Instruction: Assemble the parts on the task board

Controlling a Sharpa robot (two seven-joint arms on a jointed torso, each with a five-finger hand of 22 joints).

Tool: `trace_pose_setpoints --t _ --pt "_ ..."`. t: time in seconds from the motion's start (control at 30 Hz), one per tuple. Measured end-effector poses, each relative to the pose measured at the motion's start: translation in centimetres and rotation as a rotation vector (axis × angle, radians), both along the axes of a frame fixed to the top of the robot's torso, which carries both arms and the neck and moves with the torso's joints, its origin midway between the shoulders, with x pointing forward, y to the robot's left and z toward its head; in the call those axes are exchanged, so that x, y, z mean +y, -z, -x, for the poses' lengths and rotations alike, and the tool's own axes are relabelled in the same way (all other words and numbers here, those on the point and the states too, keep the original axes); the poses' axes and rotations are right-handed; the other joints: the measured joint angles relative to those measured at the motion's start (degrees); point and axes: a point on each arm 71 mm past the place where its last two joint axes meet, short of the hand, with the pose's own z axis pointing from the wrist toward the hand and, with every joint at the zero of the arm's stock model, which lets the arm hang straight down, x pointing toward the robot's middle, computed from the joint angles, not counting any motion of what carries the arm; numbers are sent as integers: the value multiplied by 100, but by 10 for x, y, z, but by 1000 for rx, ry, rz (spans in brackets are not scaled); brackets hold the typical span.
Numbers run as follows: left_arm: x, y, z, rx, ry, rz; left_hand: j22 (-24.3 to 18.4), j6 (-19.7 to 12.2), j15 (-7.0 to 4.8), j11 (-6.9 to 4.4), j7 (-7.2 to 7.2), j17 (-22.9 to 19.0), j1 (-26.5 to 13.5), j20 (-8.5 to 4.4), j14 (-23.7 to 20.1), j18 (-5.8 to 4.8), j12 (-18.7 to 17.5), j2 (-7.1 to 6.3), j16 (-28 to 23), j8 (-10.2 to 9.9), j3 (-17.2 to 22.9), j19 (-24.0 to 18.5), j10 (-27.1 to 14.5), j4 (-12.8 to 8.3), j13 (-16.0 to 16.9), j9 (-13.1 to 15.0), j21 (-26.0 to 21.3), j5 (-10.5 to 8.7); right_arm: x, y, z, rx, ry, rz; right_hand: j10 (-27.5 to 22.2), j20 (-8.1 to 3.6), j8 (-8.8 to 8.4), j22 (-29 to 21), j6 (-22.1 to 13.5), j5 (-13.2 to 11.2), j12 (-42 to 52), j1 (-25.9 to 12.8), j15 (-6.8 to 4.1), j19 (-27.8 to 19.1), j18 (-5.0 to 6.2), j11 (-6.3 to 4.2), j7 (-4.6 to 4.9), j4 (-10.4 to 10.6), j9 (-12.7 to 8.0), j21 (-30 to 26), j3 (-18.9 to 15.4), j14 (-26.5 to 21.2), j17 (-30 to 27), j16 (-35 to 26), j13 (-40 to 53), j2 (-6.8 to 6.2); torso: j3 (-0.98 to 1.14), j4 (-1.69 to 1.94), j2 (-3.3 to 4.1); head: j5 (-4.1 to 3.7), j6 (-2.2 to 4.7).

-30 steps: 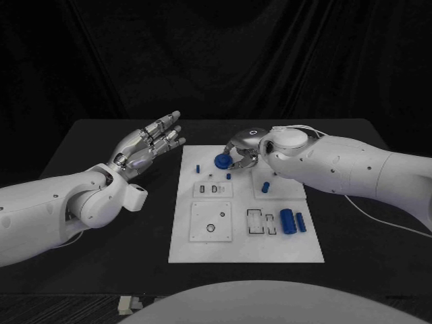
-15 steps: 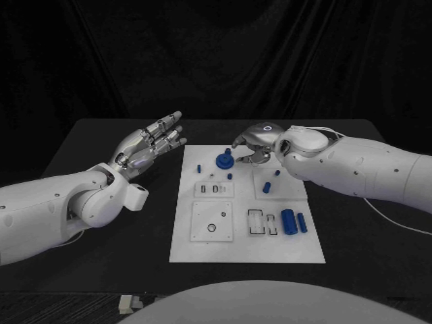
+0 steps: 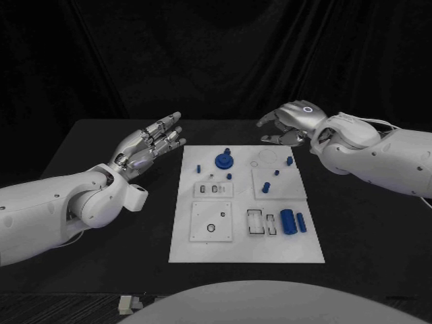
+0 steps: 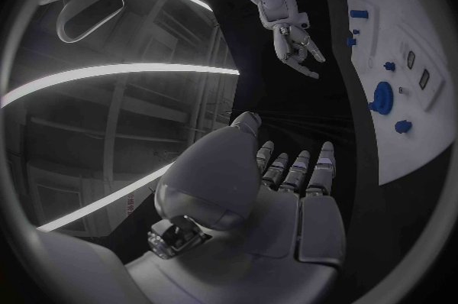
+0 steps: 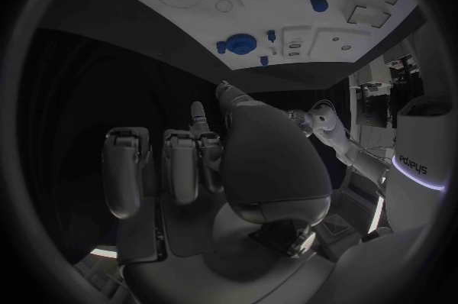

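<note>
Black curtain (image 3: pixel 216 54) behind black table (image 3: pixel 99 250)

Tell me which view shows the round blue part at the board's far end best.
The head view: the round blue part stands unobstructed on the task board. Both wrist views show it too, smaller and distorted near the rim.

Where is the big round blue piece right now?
In the head view the round blue piece stands on the far left part of the white task board, nearer the left hand than the right hand. Neither hand touches it.
</note>
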Motion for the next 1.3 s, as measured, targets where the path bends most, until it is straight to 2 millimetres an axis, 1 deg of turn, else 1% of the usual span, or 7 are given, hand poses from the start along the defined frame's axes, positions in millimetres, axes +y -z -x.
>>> trace_pose_setpoints --t 0.13,0.2,0.57,0.77,0.97,1.2,1.3 --pt "0 0 0 1 0 0 0 0 0 20 0 5 0 0 0 0 0 0 0 0 0 0 20 0 0 0 0 0 -20 4 6 5 37 -22 0 0 0 0 41 -45 0 14 0 0 0 0 0 132 13 1 -66 0 0 0 0 -45 -3 -1 -4 -13 0" --pt "0 1 0 2 0 0 0 0 0 20 0 5 0 0 0 0 0 0 0 0 0 0 20 0 0 1 0 0 -31 9 10 17 59 -34 0 0 0 0 41 -45 0 -25 0 0 1 0 0 157 13 1 -91 0 0 0 -1 -84 -3 -1 -4 -21 0" --pt "-3 3 1 6 5 2 0 0 0 20 0 5 0 0 0 0 0 0 0 0 0 0 20 0 0 5 0 0 -70 34 23 79 162 -69 0 0 -35 -1 -3 -156 0 -33 0 0 0 0 -2 175 5 0 -108 0 0 0 -1 -137 2 2 9 -34 0" --pt "-3 3 1 7 5 2 0 0 0 20 0 5 0 0 0 0 0 0 0 0 -1 0 20 0 0 5 0 0 -77 43 27 99 184 -80 0 0 -35 -2 -3 -222 0 -33 0 0 0 0 -2 189 5 0 -123 0 0 0 -1 -137 2 6 9 -39 0" --pt "-3 4 2 9 7 3 0 0 0 20 0 4 0 0 0 0 0 0 0 0 -1 0 20 0 0 4 0 0 -83 48 26 109 203 -83 0 0 -35 -2 -3 -267 0 -56 0 0 0 0 -2 189 9 0 -123 0 0 0 -2 -160 2 6 9 -66 0" --pt "-4 5 2 11 9 4 0 0 0 20 0 4 0 0 0 0 0 0 0 0 16 0 20 -16 0 4 0 0 -89 59 26 124 221 -75 0 0 -35 -2 -2 -266 0 -56 0 0 0 0 -1 189 14 0 -123 0 0 0 -2 -160 3 6 9 -68 0" --pt "-4 5 2 12 11 5 0 0 0 20 0 4 0 0 -1 0 0 0 0 0 16 0 20 -16 0 4 0 0 -90 64 27 132 225 -71 0 0 -35 -3 78 -266 0 -56 0 0 0 0 38 189 44 0 -123 0 0 0 -2 -160 3 6 8 -60 0"
